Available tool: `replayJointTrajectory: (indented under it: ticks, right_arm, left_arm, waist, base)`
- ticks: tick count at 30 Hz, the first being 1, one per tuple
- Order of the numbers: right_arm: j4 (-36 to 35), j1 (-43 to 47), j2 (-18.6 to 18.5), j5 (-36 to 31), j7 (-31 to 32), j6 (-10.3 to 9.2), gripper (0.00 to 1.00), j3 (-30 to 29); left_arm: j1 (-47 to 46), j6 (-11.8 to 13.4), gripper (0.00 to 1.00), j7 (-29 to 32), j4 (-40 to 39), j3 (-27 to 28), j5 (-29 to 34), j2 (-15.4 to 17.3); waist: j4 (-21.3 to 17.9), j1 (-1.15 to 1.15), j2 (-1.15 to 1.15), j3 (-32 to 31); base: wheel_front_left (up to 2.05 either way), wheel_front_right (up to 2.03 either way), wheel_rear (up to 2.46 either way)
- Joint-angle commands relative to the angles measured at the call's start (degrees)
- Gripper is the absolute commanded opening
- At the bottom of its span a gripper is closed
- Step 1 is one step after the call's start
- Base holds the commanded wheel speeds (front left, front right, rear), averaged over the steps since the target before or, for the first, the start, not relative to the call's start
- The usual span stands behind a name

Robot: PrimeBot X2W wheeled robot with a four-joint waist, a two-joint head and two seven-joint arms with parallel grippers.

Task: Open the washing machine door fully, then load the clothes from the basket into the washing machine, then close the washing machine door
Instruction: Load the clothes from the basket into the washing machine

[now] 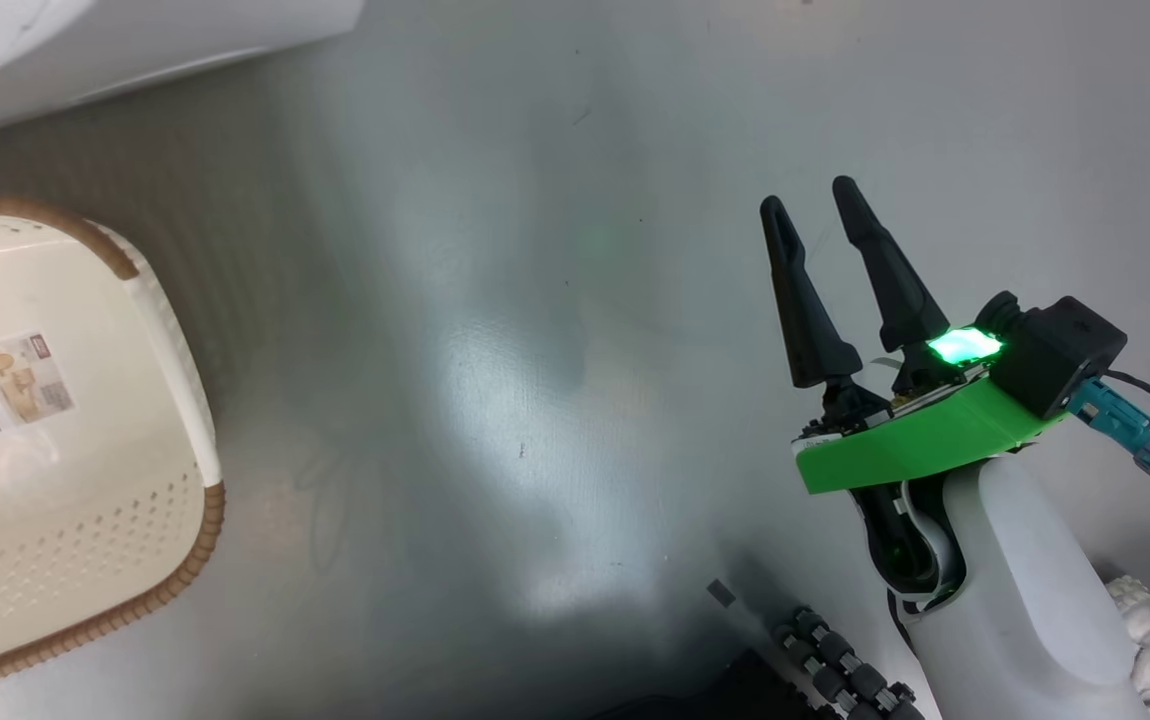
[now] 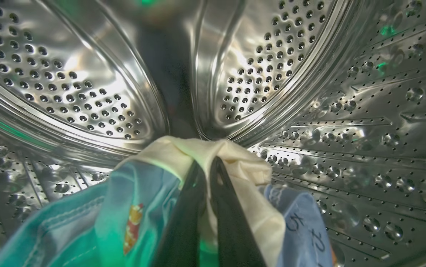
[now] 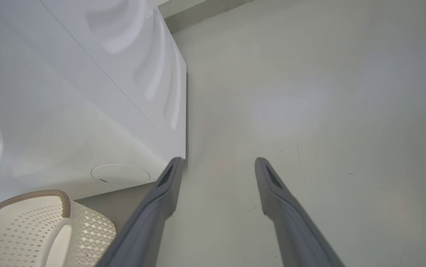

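In the left wrist view my left gripper [image 2: 207, 165] is inside the washing machine's perforated steel drum [image 2: 87, 81], shut on the clothes [image 2: 139, 196]: a cream piece pinched between the fingers, with light blue printed fabric hanging on both sides. The cream-white basket [image 1: 65, 440] with a brown rim stands on the floor at the left of the head view, its label sticker showing. Its handle side appears at the lower left as the basket [image 3: 31, 230] in the right wrist view. My right gripper [image 1: 815, 195] hovers open over bare floor, nothing between its fingers. The washing machine [image 3: 72, 92] is a white box; its door is out of view.
A round flap [image 3: 120, 174] sits low on the machine's front, just above the basket. Grey glossy floor [image 1: 535, 350] stretches between the basket and my right arm. The robot's dark base [image 1: 835, 660] shows at the bottom edge, with cables at the far right.
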Motion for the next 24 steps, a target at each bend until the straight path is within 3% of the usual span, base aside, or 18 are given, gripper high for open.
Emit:
replayJointTrajectory:
  ticks: [1, 10, 24]
  right_arm:
    - [-0.8, 1.3, 0.3, 0.4, -0.3, 0.51, 1.00, 0.8]
    - [-0.5, 1.3, 0.3, -0.8, -0.3, 0.51, 1.00, -0.6]
    - [0.2, 3.0, 0.3, -3.7, -0.3, 0.51, 1.00, -3.1]
  left_arm:
    - [-0.5, -0.2, 1.00, -0.5, -0.7, 0.6, -0.5, 3.4]
    - [3.8, 0.8, 1.00, -5.8, 0.8, -1.1, 1.9, 3.2]
    - [15.9, 3.8, 1.00, -14.5, -1.5, 0.8, -0.7, -1.2]
  waist:
    - [0.4, 0.00, 0.00, -0.5]
    - [2.0, 0.00, 0.00, -4.1]
    - [5.5, 0.00, 0.00, -10.8]
  base:
    - [0.00, 0.00, 0.00]
    - [0.00, 0.00, 0.00]
    - [0.00, 0.00, 0.00]
